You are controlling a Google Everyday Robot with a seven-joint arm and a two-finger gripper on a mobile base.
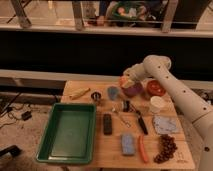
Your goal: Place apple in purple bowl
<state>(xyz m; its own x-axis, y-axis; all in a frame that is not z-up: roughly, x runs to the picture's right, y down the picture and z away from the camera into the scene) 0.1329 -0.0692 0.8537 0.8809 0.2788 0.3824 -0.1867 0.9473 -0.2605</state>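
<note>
The apple (123,80), orange-red, is at the tip of my gripper (127,82), which is shut on it. The arm reaches in from the right side of the table. The apple hangs just over the left rim of the purple bowl (133,91), which stands at the back of the wooden table (112,150). Part of the bowl is hidden by the gripper.
A red-orange bowl (155,88) and a white cup (157,104) stand right of the purple bowl. A green tray (67,132) fills the left. A banana (80,93), metal cup (96,96), remote (107,123), knife (141,122), sponge (128,144), carrot (143,149) and grapes (166,147) lie around.
</note>
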